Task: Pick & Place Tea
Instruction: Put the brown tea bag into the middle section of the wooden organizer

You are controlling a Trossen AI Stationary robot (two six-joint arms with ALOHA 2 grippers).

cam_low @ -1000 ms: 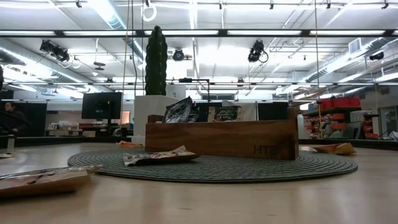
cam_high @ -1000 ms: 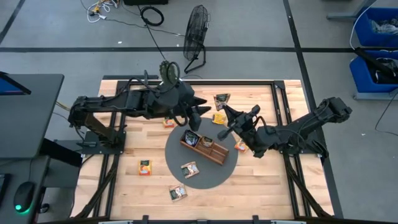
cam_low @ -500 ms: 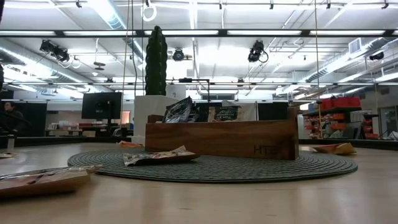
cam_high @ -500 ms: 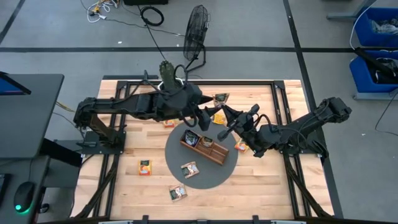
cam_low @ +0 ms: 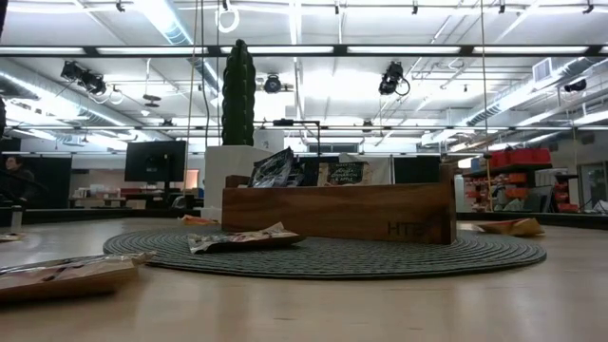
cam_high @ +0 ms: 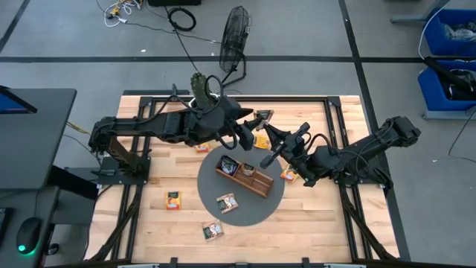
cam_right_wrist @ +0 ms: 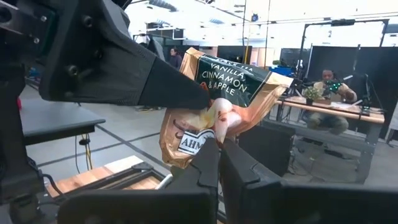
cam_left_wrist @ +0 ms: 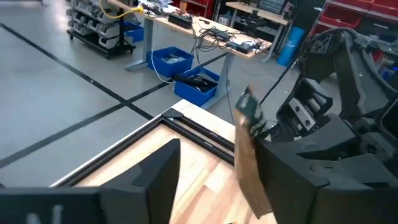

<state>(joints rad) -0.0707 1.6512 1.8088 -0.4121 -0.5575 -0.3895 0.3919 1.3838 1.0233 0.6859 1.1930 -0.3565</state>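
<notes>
The tea is small square packets. One beige-and-green packet (cam_right_wrist: 214, 99) is held in the air by my right gripper (cam_right_wrist: 219, 144), above the far rim of the grey mat (cam_high: 260, 139). My left gripper (cam_high: 251, 134) is open right beside it. In the left wrist view its fingers (cam_left_wrist: 163, 168) stand on either side of the packet's edge (cam_left_wrist: 247, 165). Other packets lie flat on the table (cam_high: 173, 200), on the mat (cam_high: 227, 202) and in the wooden tray (cam_high: 245, 176). My right gripper pinches the packet between its two fingers at the bottom edge (cam_right_wrist: 210, 132), coming roughly level from the table's right. The packet is lifted clear and stands up above the fingertips. My left gripper has one finger (cam_right_wrist: 168, 84) close against the packet's face; I cannot tell whether it touches.
The cactus in its white pot (cam_high: 199, 85) stands at the far edge behind my left arm. Loose packets lie at the far side (cam_high: 264, 117), right of the tray (cam_high: 288, 175) and near the front edge (cam_high: 213, 230). The round grey mat (cam_high: 277, 199) bears the tray.
My left gripper has moved toward the table's right and closed in on the packet held by my right gripper. The right gripper and its packet have stayed in place.
</notes>
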